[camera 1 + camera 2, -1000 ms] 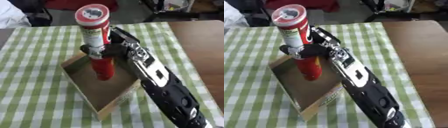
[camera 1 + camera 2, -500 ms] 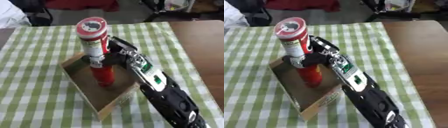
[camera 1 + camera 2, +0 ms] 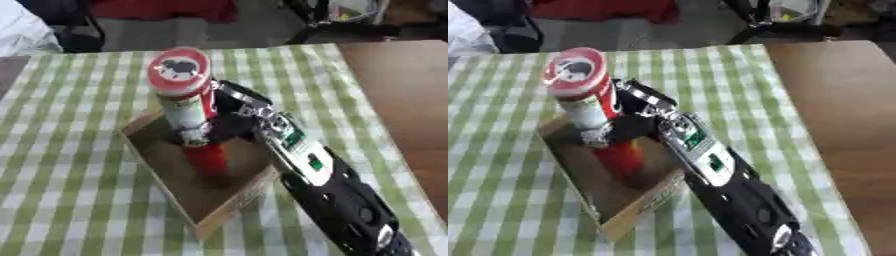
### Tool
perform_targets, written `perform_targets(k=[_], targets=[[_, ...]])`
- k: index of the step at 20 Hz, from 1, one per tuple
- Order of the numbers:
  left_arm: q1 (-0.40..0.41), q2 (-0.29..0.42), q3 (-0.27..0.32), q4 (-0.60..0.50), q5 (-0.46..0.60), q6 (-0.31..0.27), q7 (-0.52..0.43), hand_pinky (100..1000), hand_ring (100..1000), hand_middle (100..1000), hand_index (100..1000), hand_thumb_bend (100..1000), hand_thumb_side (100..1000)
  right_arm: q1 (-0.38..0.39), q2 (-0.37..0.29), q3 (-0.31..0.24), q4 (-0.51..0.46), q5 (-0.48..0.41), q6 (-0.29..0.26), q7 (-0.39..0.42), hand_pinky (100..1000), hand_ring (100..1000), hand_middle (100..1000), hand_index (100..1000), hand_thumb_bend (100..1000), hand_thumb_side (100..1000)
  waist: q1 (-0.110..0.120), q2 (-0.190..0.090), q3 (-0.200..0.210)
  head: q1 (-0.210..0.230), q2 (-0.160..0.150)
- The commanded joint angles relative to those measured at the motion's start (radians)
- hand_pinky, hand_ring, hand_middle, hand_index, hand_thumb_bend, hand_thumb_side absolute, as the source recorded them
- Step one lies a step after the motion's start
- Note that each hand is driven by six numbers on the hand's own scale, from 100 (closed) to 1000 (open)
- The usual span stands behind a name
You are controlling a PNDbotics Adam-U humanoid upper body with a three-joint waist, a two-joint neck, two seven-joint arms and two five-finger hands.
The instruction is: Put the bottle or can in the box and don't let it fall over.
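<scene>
A tall red and white can with a red lid stands upright inside a shallow cardboard box on the green checked cloth. Its red lower end reaches down to the box floor; whether it touches I cannot tell. My right hand comes in from the lower right and is shut on the can at mid height, fingers curled round it. The black and silver forearm crosses the box's right wall. The left hand shows in neither view.
The green and white checked cloth covers most of the table. Bare brown tabletop lies to the right. Dark chairs and a red object stand beyond the far edge.
The hand has lowered the can deeper into the box and shifted it slightly toward me. The can stays upright and held.
</scene>
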Motion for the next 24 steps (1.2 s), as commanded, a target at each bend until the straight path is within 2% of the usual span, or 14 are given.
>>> perform_targets(k=[1,7,8,9,17,24], targets=[[-0.007,0.029,0.005,-0.016,-0.008,-0.001,-0.003,836,933,755,772,478,725,-0.022,-0.018,-0.011,-0.025,0.028,-0.009,0.025,1000,1000,996,943,834,233,0.004,-0.013,-0.001,-0.001,-0.011],[-0.006,0.029,0.006,-0.016,-0.008,-0.001,-0.003,836,934,756,772,478,725,-0.03,-0.02,-0.04,-0.043,0.108,-0.022,0.032,1000,1000,994,939,840,238,0.004,-0.015,-0.003,0.001,-0.01],[-0.006,0.029,0.006,-0.016,-0.008,-0.001,-0.003,836,934,756,772,478,725,-0.031,-0.022,-0.048,-0.045,0.11,-0.024,0.027,1000,1000,996,937,752,323,0.004,-0.015,-0.004,0.002,-0.011],[-0.005,0.029,0.006,-0.016,-0.008,-0.001,-0.003,836,934,756,772,478,725,-0.033,-0.026,-0.057,-0.048,0.111,-0.026,0.018,1000,1000,993,936,836,234,0.004,-0.016,-0.004,0.002,-0.011],[-0.003,0.031,0.009,-0.016,-0.009,-0.002,0.001,836,934,756,772,478,725,-0.032,-0.088,-0.136,-0.075,0.076,-0.036,-0.055,1000,1000,993,935,824,224,0.005,-0.019,-0.011,0.01,-0.01],[-0.003,0.032,0.009,-0.016,-0.009,-0.002,0.001,836,934,756,772,478,725,-0.028,-0.1,-0.146,-0.085,0.058,-0.03,-0.072,1000,1000,993,935,824,224,0.005,-0.02,-0.011,0.01,-0.01]])
